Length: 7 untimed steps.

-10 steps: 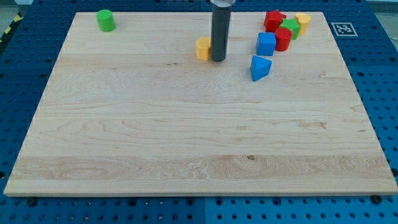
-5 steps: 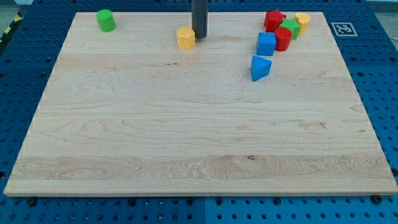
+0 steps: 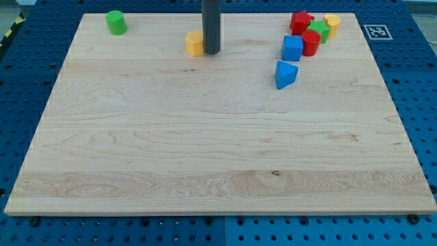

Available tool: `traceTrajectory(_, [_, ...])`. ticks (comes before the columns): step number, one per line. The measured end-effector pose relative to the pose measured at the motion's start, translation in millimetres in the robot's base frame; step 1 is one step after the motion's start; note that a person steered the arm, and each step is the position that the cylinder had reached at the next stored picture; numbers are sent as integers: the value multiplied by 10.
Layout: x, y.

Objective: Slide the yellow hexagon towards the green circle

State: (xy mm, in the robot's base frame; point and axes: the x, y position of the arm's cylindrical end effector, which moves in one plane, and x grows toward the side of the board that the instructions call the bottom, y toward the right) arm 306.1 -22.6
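Room for sliding is what you have most of: everything below my tip is bare wooden board down to the board's bottom edge, and the stretch to the tip's left, toward the green circle, holds nothing but the task block. Above the tip, the board's top edge is near, so you have little margin that way. Beyond the board you see blue perforated table on all sides.

You have no jaws to read here; the arm ends in a plain dark rod, standing upright with its lower end on the board.

Your yellow hexagon sits just left of the tip, touching the rod or very nearly so; its right side is partly hidden behind the rod. It looks like a short, flat-topped prism, pale yellow on top and orange-yellow on the sides, upright. The green circle, a short cylinder, lies well to the left of the tip and slightly above it, near the board's top-left corner.

To the tip's right you find a cluster: a blue cube, a blue triangle lower down, a red cylinder, a red star-like block, a green block and a small yellow block.
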Motion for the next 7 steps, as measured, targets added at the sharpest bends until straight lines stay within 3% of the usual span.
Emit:
traceTrajectory(2, [-193, -180])
traceTrajectory(7, [-206, -1056])
